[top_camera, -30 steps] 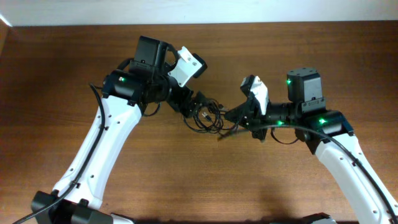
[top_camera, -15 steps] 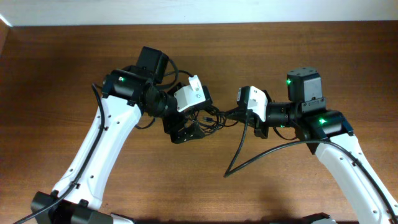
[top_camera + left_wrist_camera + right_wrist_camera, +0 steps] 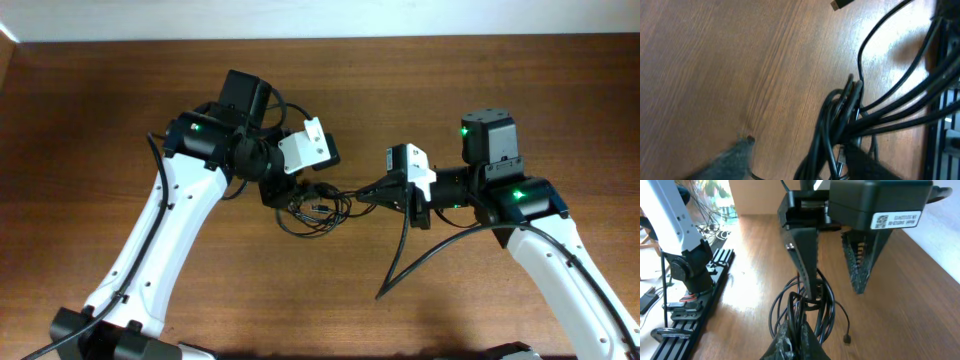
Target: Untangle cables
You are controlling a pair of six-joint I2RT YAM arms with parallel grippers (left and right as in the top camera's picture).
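Held up in a loose knot above the middle of the desk (image 3: 100, 100), the cables (image 3: 315, 205) sit between the two arms, which reach in from either side. The overhead view shows several thin black loops piled on one another, with a few strands pulled out to the right in a nearly straight line toward the right gripper (image 3: 368, 190).

The right gripper points left, and in its own wrist view its fingertips are pressed together low in the picture (image 3: 795, 337), with strands of the bundle running out from between them. It is clamped on the cables. Ahead of it the loops (image 3: 802, 305) fan out over the wood, and one small plug (image 3: 846, 339) hangs free at the right edge of the tangle.

The left gripper (image 3: 288, 192) comes down on the left side of the knot. Seen from the right wrist camera, it (image 3: 836, 294) stands wide. One dark finger dips into the loops and touches them, while the other hangs clear above bare wood.

The left wrist view shows the cables (image 3: 840, 120) crowded together where they cross and spreading apart toward the upper right. The lower part of that picture is partly blurred, but the strands still show.

A thicker black cable (image 3: 420, 262) trails from the right arm down across the desk, apart from the knot.
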